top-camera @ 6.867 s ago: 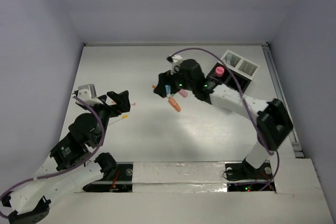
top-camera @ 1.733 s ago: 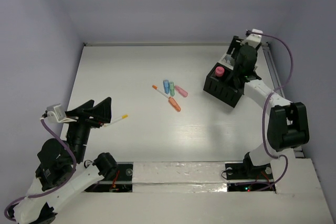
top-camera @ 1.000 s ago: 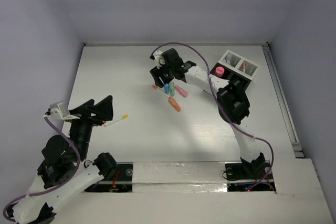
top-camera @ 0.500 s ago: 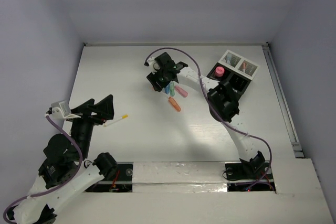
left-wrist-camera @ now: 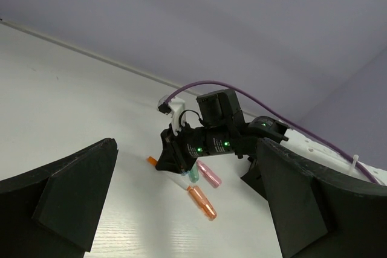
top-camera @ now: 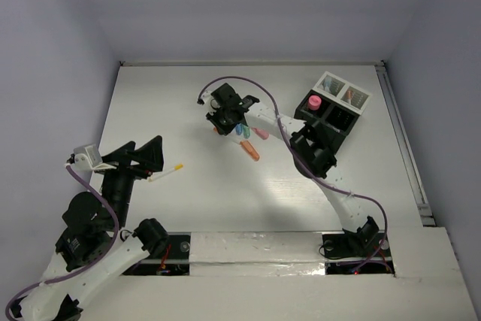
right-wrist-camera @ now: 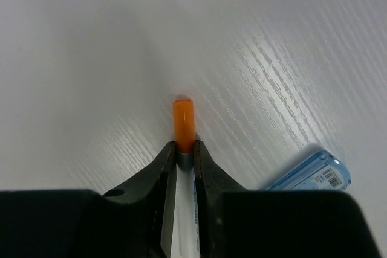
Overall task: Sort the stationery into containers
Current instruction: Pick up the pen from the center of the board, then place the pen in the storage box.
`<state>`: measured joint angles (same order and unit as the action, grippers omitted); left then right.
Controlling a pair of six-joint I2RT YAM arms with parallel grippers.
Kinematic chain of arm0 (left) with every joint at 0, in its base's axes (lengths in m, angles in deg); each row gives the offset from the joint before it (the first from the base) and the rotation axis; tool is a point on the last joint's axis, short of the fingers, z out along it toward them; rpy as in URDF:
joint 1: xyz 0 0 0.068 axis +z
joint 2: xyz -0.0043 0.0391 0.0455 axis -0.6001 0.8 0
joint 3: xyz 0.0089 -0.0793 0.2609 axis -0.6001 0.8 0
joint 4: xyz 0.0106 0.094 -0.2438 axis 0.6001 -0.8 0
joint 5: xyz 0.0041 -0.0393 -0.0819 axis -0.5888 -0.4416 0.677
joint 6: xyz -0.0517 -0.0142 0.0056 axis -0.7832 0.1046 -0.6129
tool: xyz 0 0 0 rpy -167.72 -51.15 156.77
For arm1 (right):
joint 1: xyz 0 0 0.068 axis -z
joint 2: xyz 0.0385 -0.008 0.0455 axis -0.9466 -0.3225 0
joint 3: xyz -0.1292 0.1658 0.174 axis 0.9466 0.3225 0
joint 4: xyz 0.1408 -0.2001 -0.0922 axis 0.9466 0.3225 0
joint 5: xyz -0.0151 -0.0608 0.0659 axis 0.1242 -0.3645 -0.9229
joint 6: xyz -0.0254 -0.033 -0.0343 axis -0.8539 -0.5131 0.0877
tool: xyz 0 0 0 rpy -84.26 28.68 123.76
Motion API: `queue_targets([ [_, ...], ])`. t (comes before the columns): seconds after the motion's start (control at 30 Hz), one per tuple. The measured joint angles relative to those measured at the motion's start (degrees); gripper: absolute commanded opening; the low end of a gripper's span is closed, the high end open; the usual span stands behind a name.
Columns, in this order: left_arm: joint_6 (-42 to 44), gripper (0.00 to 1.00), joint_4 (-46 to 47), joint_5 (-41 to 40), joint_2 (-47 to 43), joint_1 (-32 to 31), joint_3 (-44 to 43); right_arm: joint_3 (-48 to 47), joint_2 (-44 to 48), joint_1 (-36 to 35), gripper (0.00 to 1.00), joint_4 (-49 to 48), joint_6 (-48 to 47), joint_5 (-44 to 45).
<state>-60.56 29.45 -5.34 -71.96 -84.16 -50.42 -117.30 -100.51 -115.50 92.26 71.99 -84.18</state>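
My right gripper (top-camera: 224, 118) is out at the middle of the table (top-camera: 173, 95), its jaws narrowed to a thin slot and pinched on the white pen with the orange cap (right-wrist-camera: 183, 126). The cap sticks out past my fingertips (right-wrist-camera: 169, 160), low over the surface; I cannot tell if it touches. A blue marker (right-wrist-camera: 308, 172) lies just beside it, and near that a pink marker (top-camera: 260, 133) and an orange marker (top-camera: 250, 150). The black box (top-camera: 336, 121) and the white tray (top-camera: 343, 92) joined to it sit well apart at the far right, with a pink cylinder (top-camera: 314, 101) upright in one black compartment. My left gripper (top-camera: 143, 157) is spread wide and holds nothing, with a yellow-tipped pen (top-camera: 167, 173) just beside it.
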Motion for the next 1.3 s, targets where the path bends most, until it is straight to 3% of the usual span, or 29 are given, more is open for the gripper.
queue_targets([
  [0.2, 0.0, 0.99, 0.0, 0.6, 0.0, 0.5, 0.0, 0.1, 0.0, -0.2, 0.07, -1.2, 0.7, 0.0],
  [0.4, 0.0, 0.99, 0.2, 0.9, 0.0, 0.5, 0.0, 1.7, 0.7, -1.6, 0.03, -10.1, 1.3, 4.1],
  [0.5, 0.0, 0.99, 0.4, 1.1, 0.0, 0.5, 0.0, 6.8, 4.5, -2.0, 0.04, -17.5, 2.0, 6.9],
  [0.67, 0.0, 0.99, 0.7, 1.6, 0.0, 0.5, 0.0, 22.4, 19.9, -0.3, 0.04, -31.8, 3.5, 12.3],
  [0.8, 0.0, 0.99, 1.3, 2.8, 0.0, 0.5, 0.0, 34.7, 35.4, 7.3, 0.04, -44.2, 6.5, 18.1],
  [0.97, 0.3, 0.99, 1.6, 4.7, 0.0, 1.0, 0.0, 46.4, 49.1, 26.9, 0.05, -55.5, 14.2, 26.8],
  [1.1, 0.5, 0.99, 1.9, 6.1, 0.0, 1.3, 0.0, 54.9, 52.5, 38.2, 0.06, -62.3, 16.7, 34.2],
  [1.3, 0.5, 0.99, 2.4, 7.6, 0.0, 1.3, 0.2, 61.0, 49.8, 41.4, 0.06, -66.7, 13.9, 38.2],
])
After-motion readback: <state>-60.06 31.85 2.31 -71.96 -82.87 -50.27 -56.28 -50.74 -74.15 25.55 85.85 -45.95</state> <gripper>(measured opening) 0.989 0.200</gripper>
